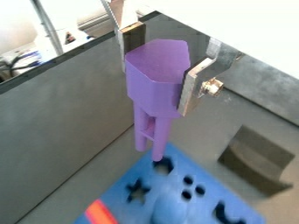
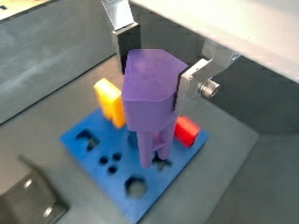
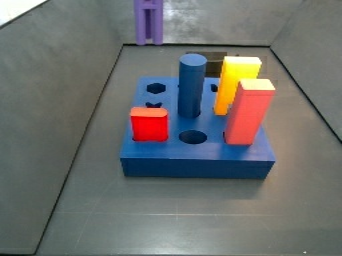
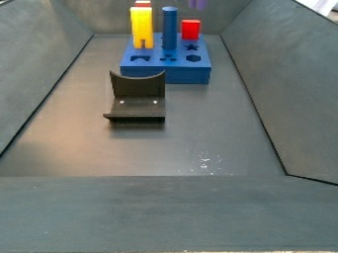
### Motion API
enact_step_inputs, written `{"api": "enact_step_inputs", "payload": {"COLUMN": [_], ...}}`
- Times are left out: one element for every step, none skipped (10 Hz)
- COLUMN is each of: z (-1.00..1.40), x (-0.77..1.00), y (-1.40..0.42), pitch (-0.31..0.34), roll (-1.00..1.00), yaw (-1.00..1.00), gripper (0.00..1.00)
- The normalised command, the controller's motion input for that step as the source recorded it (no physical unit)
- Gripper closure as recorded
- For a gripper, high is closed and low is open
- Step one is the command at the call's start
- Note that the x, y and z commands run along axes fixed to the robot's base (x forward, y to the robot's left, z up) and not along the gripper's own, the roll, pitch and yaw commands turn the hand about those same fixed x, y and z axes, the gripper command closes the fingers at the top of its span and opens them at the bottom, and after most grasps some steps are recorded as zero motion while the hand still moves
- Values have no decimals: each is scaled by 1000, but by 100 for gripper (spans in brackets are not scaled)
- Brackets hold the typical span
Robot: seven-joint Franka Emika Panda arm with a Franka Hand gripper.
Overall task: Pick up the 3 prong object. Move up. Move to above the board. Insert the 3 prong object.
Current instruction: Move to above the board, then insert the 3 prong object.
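wrist views: gripper (image 2: 158, 70) hangs above the blue board (image 2: 87, 140), its silver fingers (image 2: 197, 72) closed onto the purple 3 prong object (image 2: 152, 96)
object: held upright, prongs down, clear of the board in both wrist views
side view: purple piece (image 3: 148, 20) high behind the board (image 3: 201, 160)
risk: prongs look offset from the three-hole slot (image 2: 110, 160); descending misaligned would jam them on the board face
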Motion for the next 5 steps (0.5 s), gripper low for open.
{"api": "enact_step_inputs", "payload": {"z": [144,102,61,41,0], "x": [272,213,138,95,-3], "y": [-856,-570,-294,-187,0], "pitch": [126,118,99,81,-6], "roll": [18,26,40,49,-1], "yaw": [8,8,8,11,0], "gripper": [100,100,100,100,100]}}
